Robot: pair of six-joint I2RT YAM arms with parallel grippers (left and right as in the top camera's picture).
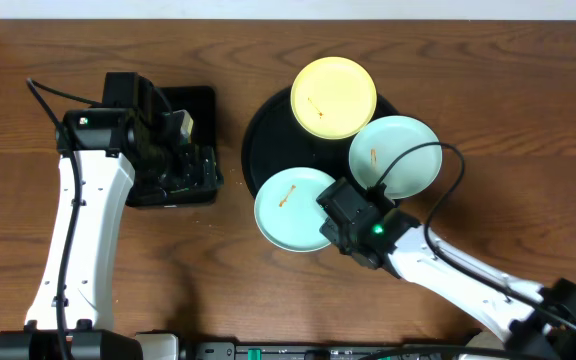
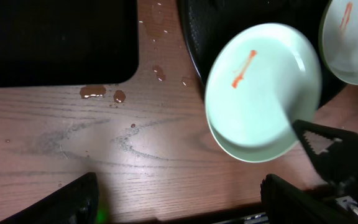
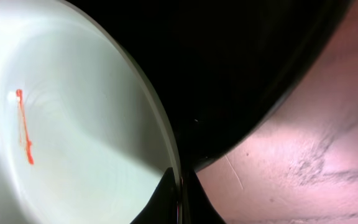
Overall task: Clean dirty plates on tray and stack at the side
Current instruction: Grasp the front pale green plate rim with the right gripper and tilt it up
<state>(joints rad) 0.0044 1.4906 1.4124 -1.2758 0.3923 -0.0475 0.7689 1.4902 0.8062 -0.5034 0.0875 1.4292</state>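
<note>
The round black tray [image 1: 264, 128] holds a pale yellow plate [image 1: 333, 97] at the back and a teal plate [image 1: 395, 155] on its right rim, both with small orange smears. My right gripper [image 1: 334, 207] is shut on the right rim of the other teal plate [image 1: 290, 208], which overhangs the tray's front-left edge. In the right wrist view the fingers [image 3: 179, 194] pinch that plate [image 3: 73, 124], which has an orange streak. The left wrist view shows the same plate [image 2: 263, 93], tilted. My left gripper [image 2: 179, 205] is open and empty, over the rectangular tray in the overhead view [image 1: 190, 165].
A smaller rectangular black tray [image 1: 196, 100] stands left of the round tray. Water drops [image 2: 95, 92] lie on the wood between the two trays. Bare wood table [image 1: 488, 90] lies to the right.
</note>
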